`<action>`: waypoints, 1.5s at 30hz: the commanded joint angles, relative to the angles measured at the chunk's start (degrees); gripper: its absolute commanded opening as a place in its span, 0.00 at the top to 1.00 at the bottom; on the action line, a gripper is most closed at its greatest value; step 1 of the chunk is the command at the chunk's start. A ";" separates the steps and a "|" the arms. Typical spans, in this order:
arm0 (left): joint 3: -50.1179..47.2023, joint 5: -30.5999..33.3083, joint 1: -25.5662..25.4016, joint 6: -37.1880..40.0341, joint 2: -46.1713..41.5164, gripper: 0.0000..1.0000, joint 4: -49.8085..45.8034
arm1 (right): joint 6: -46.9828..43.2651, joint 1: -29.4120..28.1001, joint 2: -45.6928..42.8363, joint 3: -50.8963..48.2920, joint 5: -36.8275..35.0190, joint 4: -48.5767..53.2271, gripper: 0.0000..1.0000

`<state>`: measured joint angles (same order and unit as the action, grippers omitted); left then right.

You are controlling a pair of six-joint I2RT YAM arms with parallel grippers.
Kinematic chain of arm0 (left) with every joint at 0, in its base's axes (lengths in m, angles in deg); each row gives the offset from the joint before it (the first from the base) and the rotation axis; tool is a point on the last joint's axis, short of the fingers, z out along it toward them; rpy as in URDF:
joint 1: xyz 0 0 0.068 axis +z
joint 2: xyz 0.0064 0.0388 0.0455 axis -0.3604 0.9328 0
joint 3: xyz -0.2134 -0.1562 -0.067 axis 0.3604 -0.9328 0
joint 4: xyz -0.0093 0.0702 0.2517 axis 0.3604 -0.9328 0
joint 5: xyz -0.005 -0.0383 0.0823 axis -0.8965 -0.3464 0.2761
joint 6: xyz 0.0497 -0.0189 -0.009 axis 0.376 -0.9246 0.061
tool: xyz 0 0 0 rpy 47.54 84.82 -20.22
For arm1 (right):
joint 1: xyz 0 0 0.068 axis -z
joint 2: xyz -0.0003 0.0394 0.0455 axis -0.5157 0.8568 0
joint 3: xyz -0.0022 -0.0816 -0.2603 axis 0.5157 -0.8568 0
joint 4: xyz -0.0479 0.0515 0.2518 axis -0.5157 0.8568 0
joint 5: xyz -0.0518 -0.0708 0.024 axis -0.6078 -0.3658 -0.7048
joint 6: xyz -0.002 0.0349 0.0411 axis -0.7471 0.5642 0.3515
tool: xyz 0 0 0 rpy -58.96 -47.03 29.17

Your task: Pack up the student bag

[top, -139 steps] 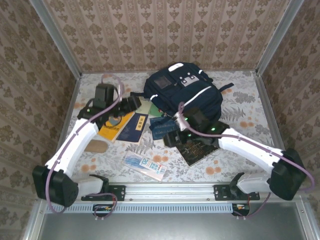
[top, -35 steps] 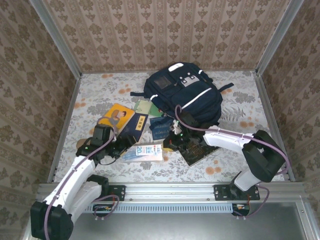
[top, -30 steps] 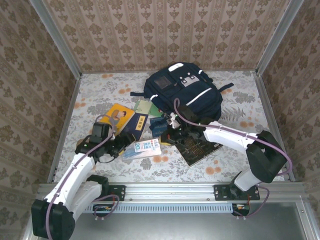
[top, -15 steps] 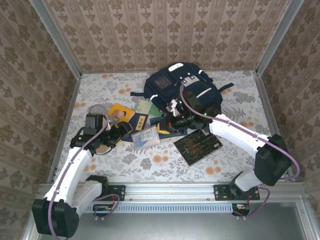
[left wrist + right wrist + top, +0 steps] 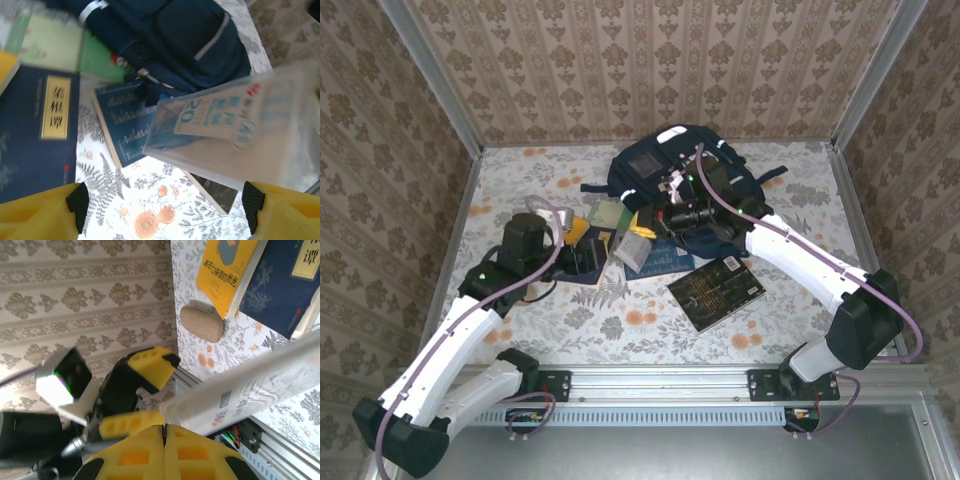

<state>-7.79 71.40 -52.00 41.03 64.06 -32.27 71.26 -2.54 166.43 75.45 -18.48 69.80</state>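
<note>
Noting the student bag (image 5: 638, 160) at the far middle of the floral table (image 5: 790, 300), lying among scattered books. We see the right gripper (image 5: 163, 426) with fingers pressed together, pinching the edge of a clear plastic packet (image 5: 225, 135) held tilted just beside the bag. The left gripper (image 5: 165, 202) faces the packet, fingers spread wide, gripping nothing. A dark book (image 5: 716, 292) lies apart, nearer the arms.

Left wrist view: clear packet (image 5: 225, 132) blurred, print unreadable past a 20, right end cut by frame; black book (image 5: 217, 192) mostly hidden under it; student bag (image 5: 170, 35) cropped at top; right wrist view: yellow book (image 5: 225, 265), navy book (image 5: 280, 285) cut by edges
</note>
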 commanded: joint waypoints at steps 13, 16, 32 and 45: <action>5.43 17.53 -11.27 30.15 6.08 0.17 11.17 | 8.12 2.29 2.08 6.51 -2.90 -5.71 1.00; 8.01 18.41 -11.23 32.68 10.40 0.22 11.91 | 9.04 2.29 2.10 6.76 -2.45 -6.85 1.00; 5.59 17.07 -11.15 33.82 9.88 1.00 22.23 | 8.15 3.72 0.22 5.26 -3.71 -7.89 0.99; -2.79 9.23 4.32 -12.65 5.72 1.00 37.09 | -7.57 9.71 -8.18 -8.07 -13.51 -12.62 0.24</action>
<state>-8.31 84.69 -50.07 48.09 70.45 -3.00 68.02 6.29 157.47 70.18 -30.56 60.43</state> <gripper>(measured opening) 0.065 0.765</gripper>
